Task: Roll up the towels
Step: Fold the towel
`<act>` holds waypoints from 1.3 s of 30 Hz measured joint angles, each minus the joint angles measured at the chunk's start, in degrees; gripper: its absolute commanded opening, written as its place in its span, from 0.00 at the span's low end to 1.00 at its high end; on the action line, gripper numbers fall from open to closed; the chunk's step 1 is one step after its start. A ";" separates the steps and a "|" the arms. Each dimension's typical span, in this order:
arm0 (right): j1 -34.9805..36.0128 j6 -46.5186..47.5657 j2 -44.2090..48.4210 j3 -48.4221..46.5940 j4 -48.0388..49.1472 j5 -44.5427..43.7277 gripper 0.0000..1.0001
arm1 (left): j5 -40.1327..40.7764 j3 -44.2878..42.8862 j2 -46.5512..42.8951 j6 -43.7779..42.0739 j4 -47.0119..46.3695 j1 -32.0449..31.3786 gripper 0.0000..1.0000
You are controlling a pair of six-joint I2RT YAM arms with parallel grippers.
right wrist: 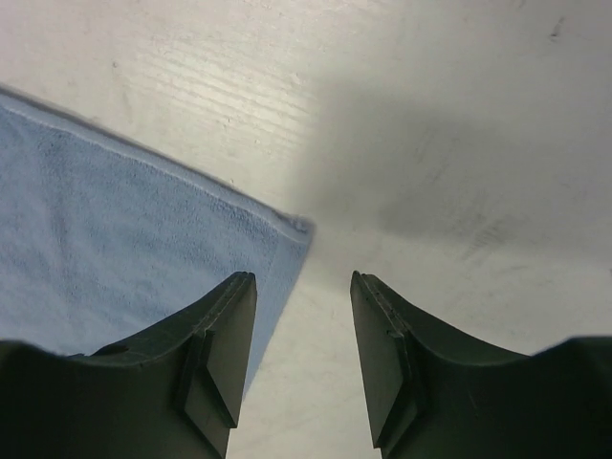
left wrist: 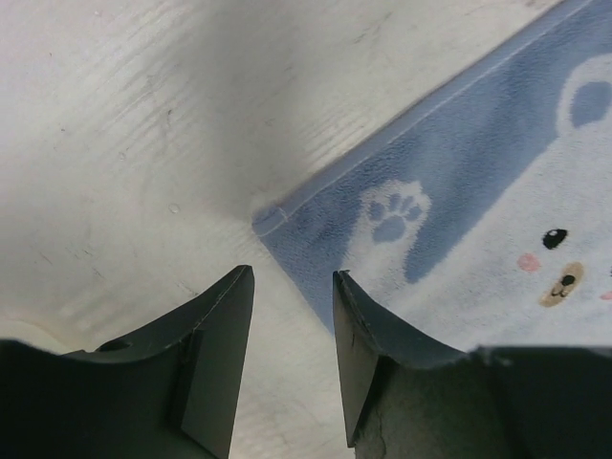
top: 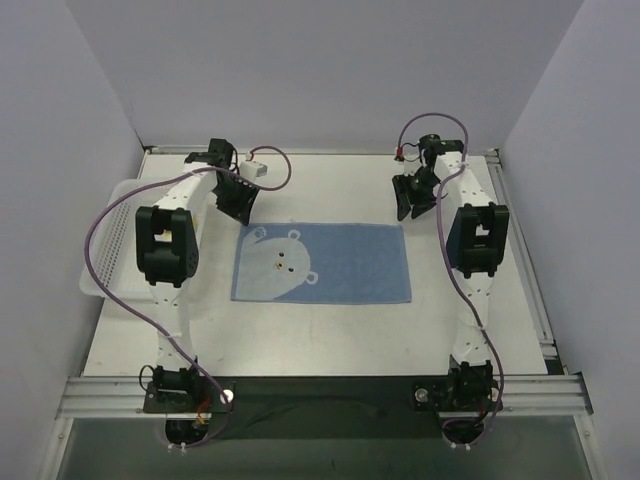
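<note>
One light blue towel with a white bear print lies flat and unrolled at the table's middle. My left gripper is open and empty, hovering at the towel's far left corner. In the left wrist view that corner lies just ahead of the gripper, one finger over bare table and one over cloth. My right gripper is open and empty at the far right corner. In the right wrist view that corner lies just ahead of the gripper. No cream-white towel is in view.
A white mesh basket stands at the table's left edge, partly behind my left arm. Grey walls close in the back and sides. A dark strip runs along the near edge between the arm bases.
</note>
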State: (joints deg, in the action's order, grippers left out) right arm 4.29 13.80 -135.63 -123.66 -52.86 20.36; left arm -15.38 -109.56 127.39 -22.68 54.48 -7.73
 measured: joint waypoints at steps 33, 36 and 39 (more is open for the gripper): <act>3.67 -2.23 -4.83 1.09 2.95 -2.91 0.00 | 0.57 -5.66 7.89 -0.52 0.61 0.61 0.23; 3.67 -1.86 -4.83 1.09 2.95 -2.84 0.00 | -0.26 -5.20 7.69 -0.61 0.61 0.70 0.07; 3.45 -1.73 -4.79 1.09 2.95 -2.71 0.00 | -0.55 -5.22 7.67 -0.42 0.61 0.76 0.00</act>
State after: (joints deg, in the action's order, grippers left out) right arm 7.75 12.08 -140.42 -122.56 -49.91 17.65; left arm -15.92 -114.78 135.06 -23.09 55.09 -6.96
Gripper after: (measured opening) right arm 0.058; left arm 0.038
